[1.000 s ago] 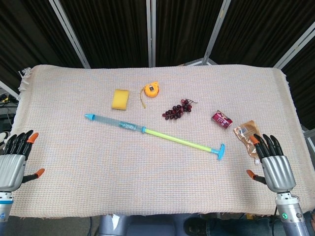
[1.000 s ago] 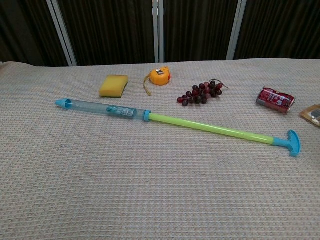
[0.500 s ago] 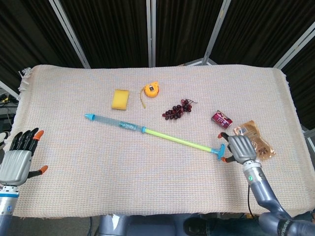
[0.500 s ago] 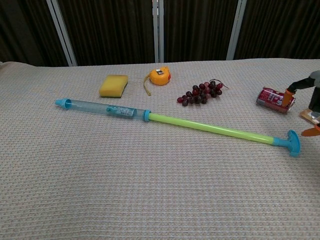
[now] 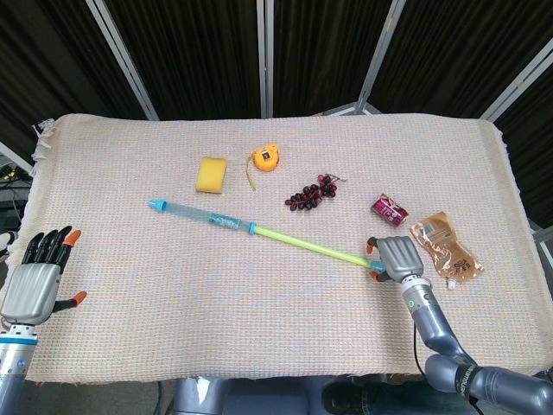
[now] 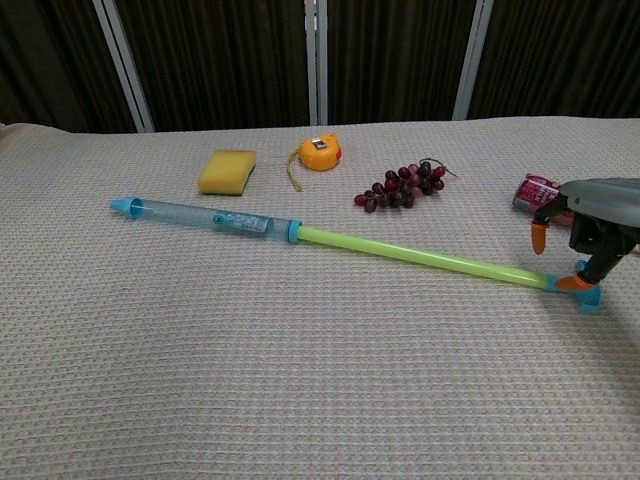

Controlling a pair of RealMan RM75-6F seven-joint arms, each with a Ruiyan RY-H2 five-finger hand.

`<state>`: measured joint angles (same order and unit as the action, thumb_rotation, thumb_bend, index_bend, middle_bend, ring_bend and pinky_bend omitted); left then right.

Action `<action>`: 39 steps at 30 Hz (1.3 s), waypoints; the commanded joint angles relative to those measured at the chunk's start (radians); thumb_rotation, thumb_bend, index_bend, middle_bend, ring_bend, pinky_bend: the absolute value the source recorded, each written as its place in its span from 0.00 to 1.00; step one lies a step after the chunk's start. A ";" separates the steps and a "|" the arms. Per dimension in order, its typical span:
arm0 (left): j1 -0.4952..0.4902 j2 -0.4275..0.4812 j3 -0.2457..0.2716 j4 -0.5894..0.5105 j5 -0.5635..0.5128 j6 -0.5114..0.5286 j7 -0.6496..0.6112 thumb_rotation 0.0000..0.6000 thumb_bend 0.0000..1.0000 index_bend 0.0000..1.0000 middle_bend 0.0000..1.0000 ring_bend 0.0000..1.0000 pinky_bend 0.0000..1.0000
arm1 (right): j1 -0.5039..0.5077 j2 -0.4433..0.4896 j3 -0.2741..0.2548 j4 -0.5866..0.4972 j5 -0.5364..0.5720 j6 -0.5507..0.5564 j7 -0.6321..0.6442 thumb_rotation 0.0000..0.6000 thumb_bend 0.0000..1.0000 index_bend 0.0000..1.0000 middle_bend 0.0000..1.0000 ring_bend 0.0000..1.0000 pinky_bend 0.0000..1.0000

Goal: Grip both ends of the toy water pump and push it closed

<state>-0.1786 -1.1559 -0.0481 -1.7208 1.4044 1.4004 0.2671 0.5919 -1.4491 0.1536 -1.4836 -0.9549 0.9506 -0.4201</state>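
The toy water pump (image 5: 216, 220) lies drawn out, slanting across the cloth, with its blue tip at the left. Its clear blue barrel (image 6: 205, 218) leads into a yellow-green rod (image 6: 420, 257), which ends in a blue T-handle (image 6: 590, 296) at the right. My right hand (image 5: 396, 257) hovers over that handle. In the chest view the right hand (image 6: 600, 210) has one orange fingertip (image 6: 540, 238) above the rod and another beside the handle, and they are apart, not gripping. My left hand (image 5: 34, 285) floats at the near left edge, fingers spread, far from the barrel.
Behind the pump lie a yellow sponge (image 5: 212, 174), an orange tape measure (image 5: 265, 159) and a bunch of dark grapes (image 5: 313, 194). A red can (image 5: 390, 209) and a brown packet (image 5: 442, 245) sit close to my right hand.
My right hand has swung in from the near right edge to the pump's handle, passing the packet. My left hand has barely shifted. The pump has not moved.
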 commanded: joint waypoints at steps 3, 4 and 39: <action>0.000 -0.003 0.001 0.002 -0.001 -0.002 0.005 1.00 0.00 0.00 0.00 0.00 0.00 | 0.013 -0.024 -0.006 0.018 0.030 -0.006 -0.022 1.00 0.16 0.48 1.00 1.00 1.00; 0.000 -0.004 0.001 0.002 -0.002 -0.003 0.006 1.00 0.00 0.00 0.00 0.00 0.00 | 0.016 -0.030 -0.008 0.023 0.035 -0.007 -0.027 1.00 0.16 0.48 1.00 1.00 1.00; -0.027 -0.019 -0.012 0.035 -0.042 -0.061 0.016 1.00 0.00 0.00 0.00 0.00 0.00 | 0.039 -0.072 -0.031 0.100 0.079 -0.018 -0.064 1.00 0.38 0.65 1.00 1.00 1.00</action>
<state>-0.1978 -1.1717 -0.0558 -1.6929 1.3702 1.3499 0.2823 0.6310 -1.5215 0.1229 -1.3830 -0.8750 0.9327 -0.4848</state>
